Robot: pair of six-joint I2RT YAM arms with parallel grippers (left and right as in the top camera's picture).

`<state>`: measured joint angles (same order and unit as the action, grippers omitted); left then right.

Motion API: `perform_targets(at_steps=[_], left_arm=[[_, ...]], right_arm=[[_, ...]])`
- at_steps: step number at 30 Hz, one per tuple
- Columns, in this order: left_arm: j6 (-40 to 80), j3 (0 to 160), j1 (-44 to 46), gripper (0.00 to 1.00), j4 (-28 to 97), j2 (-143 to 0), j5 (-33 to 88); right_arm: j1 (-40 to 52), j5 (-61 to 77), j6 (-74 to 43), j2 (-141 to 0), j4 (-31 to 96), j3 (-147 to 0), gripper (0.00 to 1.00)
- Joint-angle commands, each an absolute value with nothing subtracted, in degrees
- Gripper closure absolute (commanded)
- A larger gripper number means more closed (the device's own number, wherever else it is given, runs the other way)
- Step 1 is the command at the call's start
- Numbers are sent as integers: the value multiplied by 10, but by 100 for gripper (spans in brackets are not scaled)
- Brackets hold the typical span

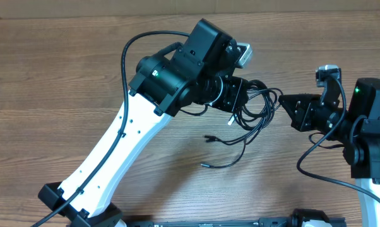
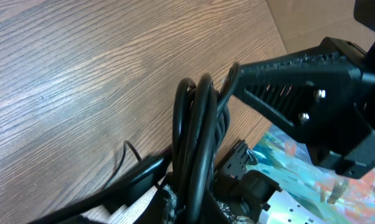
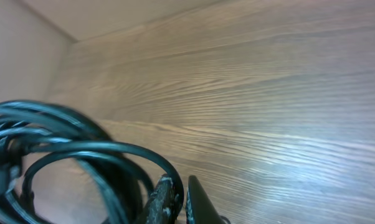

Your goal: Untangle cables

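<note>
Black cables (image 1: pixel 256 110) are bunching in a loose tangle between two grippers, near the middle of the wooden counter (image 1: pixel 64 69). The left gripper (image 1: pixel 238 94) is clamping fully shut on a bunch of loops. The right gripper (image 1: pixel 283 103) is pinching shut on one strand at the tangle's right side. Plug ends (image 1: pixel 209 137) are trailing on the near side. Easing the right strand slowly rightward, and pausing if loops are tightening, is likely serving best. Bare wood is lying open left and far. The right arm's own body is crowding the right side.
</note>
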<state>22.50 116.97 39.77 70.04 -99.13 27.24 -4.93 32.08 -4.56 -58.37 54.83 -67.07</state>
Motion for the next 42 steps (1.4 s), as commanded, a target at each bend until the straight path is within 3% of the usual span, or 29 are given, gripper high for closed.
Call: perform_targets(at_steps=[1,11,18,21,22,23,25,28,35,42], left_arm=[[229,1175,398,96,703,-981,281],[227,1175,398,96,703,-981,281],[227,1175,398,96,703,-981,281],[216,1175,398,96,704,-981,269],[213,1175,398,96,708,-981,262],[213,1175,398,96,715,-981,250],[213,1175,398,96,723,-981,235],[199,1175,398,96,733,-981,231],[192,1175,398,96,733,-981,236],[165,1175,398,96,733,-981,273]], right_arm=[[-56,248,-76,-583,544,-675,96],[-56,123,-178,-587,598,-675,96],[-56,127,-185,-599,628,-675,96],[-56,172,-137,-599,622,-675,95],[-56,185,-124,-599,620,-675,89],[-56,211,-98,-599,616,-675,72],[-56,248,-62,-599,610,-675,50],[-56,328,4,-599,602,-675,34],[-56,436,82,-599,599,-675,37],[-56,435,87,-599,592,-675,44]])
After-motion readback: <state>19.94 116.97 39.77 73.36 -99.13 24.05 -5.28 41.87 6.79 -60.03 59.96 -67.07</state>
